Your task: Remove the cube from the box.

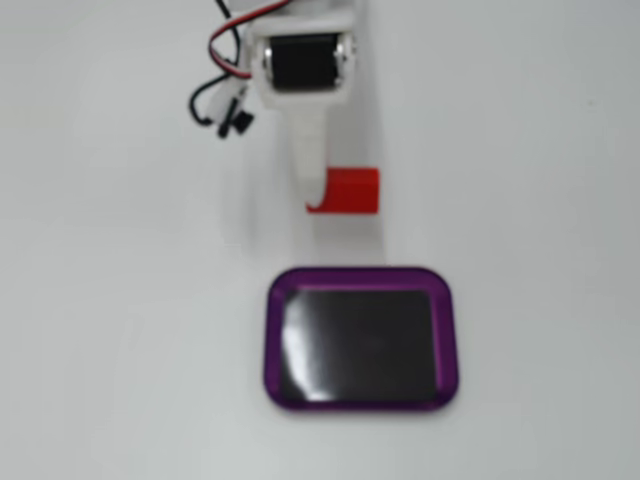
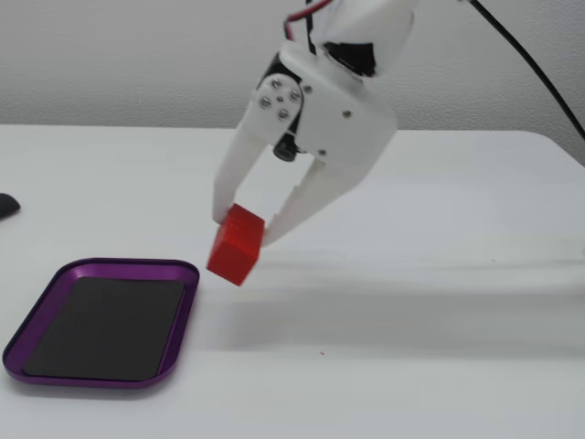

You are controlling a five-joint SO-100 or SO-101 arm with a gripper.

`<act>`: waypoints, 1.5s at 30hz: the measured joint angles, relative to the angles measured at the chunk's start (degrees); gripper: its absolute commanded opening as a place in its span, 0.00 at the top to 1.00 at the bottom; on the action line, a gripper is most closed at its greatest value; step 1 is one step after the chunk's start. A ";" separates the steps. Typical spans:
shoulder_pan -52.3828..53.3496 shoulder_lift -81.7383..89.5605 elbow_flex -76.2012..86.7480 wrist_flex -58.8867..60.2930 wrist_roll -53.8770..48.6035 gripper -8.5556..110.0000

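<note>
The red cube (image 2: 236,244) hangs between the fingers of my white gripper (image 2: 241,227), tilted, above the white table and to the right of the box (image 2: 174,268). In a fixed view from above, the cube (image 1: 344,190) lies beyond the box's far rim, with the gripper (image 1: 318,192) over its left end. The box (image 1: 362,276) has a purple rim and a black bottom with nothing in it. The gripper is shut on the cube's upper end.
Red and black cables (image 1: 222,95) hang by the arm's base at the top of a fixed view. A small dark object (image 2: 5,205) lies at the left edge of a fixed view. The white table (image 2: 439,329) spreads to the right.
</note>
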State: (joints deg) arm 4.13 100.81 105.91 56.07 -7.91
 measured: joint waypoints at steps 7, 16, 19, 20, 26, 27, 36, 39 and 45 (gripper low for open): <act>0.00 4.04 13.45 -9.49 -0.26 0.93; -0.09 4.31 20.74 -16.00 -0.44 0.93; -0.09 4.48 21.01 -16.44 -0.44 0.89; -0.09 4.48 21.01 -16.44 -0.44 0.88; -0.09 4.92 21.01 -16.00 -0.44 0.79; -0.09 5.10 20.65 -15.47 -0.44 0.79; -0.09 16.44 19.25 -10.11 -0.44 0.79; -0.09 23.82 19.25 -7.82 -0.44 0.79; -0.09 42.63 20.48 -6.06 -0.35 0.79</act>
State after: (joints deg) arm 4.04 143.44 126.39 50.01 -8.26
